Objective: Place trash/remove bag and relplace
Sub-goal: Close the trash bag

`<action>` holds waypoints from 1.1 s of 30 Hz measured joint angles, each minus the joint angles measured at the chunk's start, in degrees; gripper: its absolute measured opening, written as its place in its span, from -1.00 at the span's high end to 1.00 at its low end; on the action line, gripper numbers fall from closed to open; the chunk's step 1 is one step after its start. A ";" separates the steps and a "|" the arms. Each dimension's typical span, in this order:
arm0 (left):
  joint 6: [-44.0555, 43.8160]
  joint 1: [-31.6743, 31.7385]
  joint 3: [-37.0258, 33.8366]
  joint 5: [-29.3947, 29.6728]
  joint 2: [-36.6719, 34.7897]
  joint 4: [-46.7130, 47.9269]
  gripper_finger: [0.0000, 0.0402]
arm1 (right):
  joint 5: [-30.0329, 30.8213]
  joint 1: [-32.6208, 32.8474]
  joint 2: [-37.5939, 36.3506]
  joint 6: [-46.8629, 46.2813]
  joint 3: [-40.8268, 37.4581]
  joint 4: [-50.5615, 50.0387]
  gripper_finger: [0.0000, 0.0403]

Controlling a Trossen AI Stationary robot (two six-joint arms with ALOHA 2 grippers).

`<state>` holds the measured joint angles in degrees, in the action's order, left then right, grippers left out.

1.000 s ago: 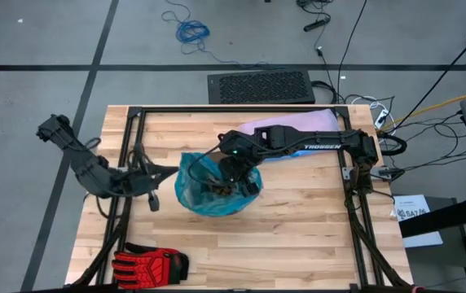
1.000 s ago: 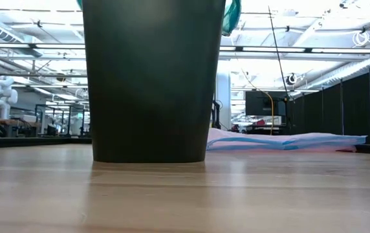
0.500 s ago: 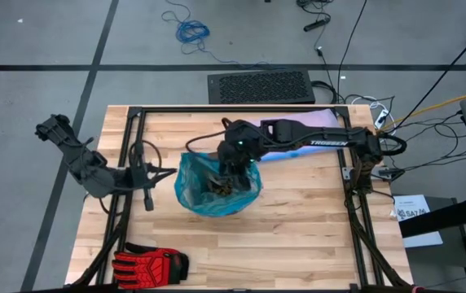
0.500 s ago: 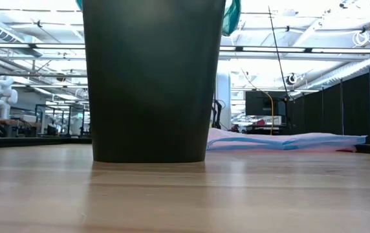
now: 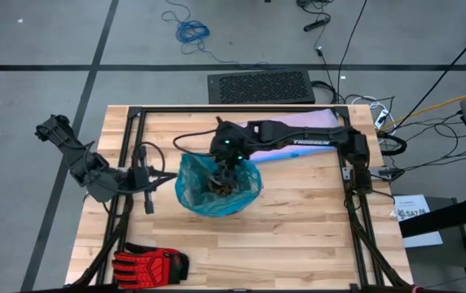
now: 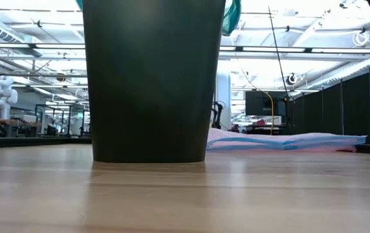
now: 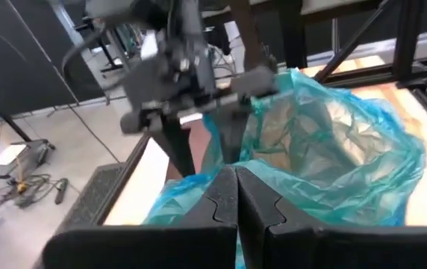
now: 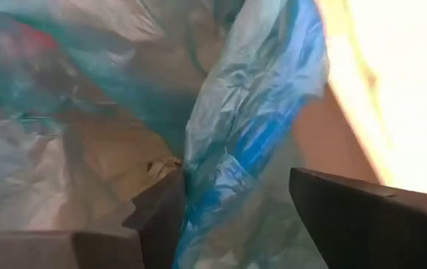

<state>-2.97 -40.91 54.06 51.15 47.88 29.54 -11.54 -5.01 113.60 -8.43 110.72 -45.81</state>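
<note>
Right gripper [image 5: 226, 165] is hanging over the far rim of the teal-green bag [image 5: 217, 189], its two dark fingers [image 8: 363, 217] standing wide apart with a twisted fold of the bag's plastic and blue drawstring edge [image 8: 251, 142] lying between them; the fold is touching the inner face of one finger and is apart from the other. Directly below that gripper, inside the bag, tan-brown shreds [image 5: 219, 187] of trash are lying in a dark heap. The bag is lining a dark bin [image 6: 151, 84] that is standing upright on the wooden table [image 5: 298, 228].

Left gripper [image 5: 166, 172] is waiting just beside the bag's rim, on the side away from the right arm, its fingers [image 7: 221, 202] pressed together and holding nothing, pointing toward the bag.

Beyond the right gripper, on the far side of the table, a pale lilac bag [image 5: 298, 122] is lying flat under the right arm. Well apart from both grippers, at the table's near corner on the left arm's side, a red-and-black glove [image 5: 147, 264] is lying.
</note>
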 joint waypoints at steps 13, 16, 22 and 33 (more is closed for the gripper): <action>-2.77 0.01 0.00 -1.67 -0.01 -0.04 1.00 | -0.39 0.17 2.15 6.27 -0.07 8.85 0.84; -2.77 0.00 0.00 -1.66 -0.01 -0.50 1.00 | 2.24 1.17 2.12 10.40 -0.07 9.59 0.94; -2.79 0.00 0.00 -1.48 -0.16 -1.27 1.00 | 14.61 4.65 2.10 19.93 1.69 9.53 0.99; -3.52 0.01 2.65 3.16 -3.51 -1.66 1.00 | 34.27 10.79 1.97 38.82 7.88 9.58 1.00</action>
<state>-6.49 -40.89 56.72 54.31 44.37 27.88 22.74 5.78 115.57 30.40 118.60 -36.23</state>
